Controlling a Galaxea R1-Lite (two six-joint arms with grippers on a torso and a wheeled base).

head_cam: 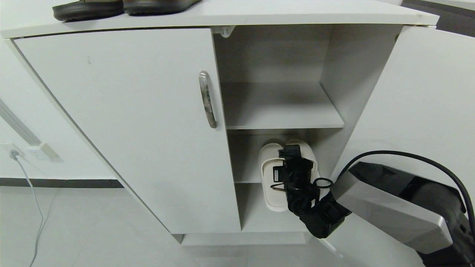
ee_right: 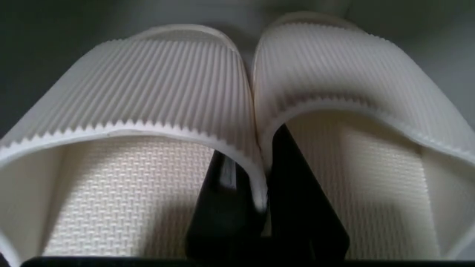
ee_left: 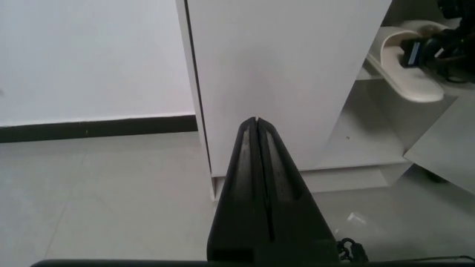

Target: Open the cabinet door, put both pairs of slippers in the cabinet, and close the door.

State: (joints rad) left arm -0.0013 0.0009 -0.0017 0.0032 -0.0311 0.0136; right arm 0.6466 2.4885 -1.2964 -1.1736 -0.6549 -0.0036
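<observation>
White slippers (head_cam: 270, 174) are clamped in the right gripper (ee_right: 260, 211). Its black fingers (ee_right: 297, 200) reach one into each slipper and squeeze the two inner side walls together, their tips just under the ribbed straps. The pair lies side by side, touching, in the middle compartment of the cabinet (head_cam: 356, 74). The toes point toward the back, and the heels jut out past the front edge of the lower shelf (head_cam: 245, 178) (whether the soles rest on that shelf or hang just above it, I cannot tell). The upper shelf (head_cam: 282, 107) lies above them.

The right door (head_cam: 426, 92) stands swung wide at the cabinet's right side, with the right arm coming in past its lower edge. The left door (head_cam: 122, 122) is shut, and its metal handle (head_cam: 207, 100) runs upright along its inner edge.

Dark slippers (head_cam: 89, 9) lie on the cabinet top, toward its left end and near the front edge.

The left gripper (ee_left: 255, 130) has its fingers pressed together with nothing between them. It hangs low over the floor (ee_left: 111, 200), facing the bottom of the shut left door and well apart from the white slippers.

On the wall to the left of the cabinet is a socket (head_cam: 13, 151), and a grey cable (head_cam: 35, 200) hangs from it to the floor.
</observation>
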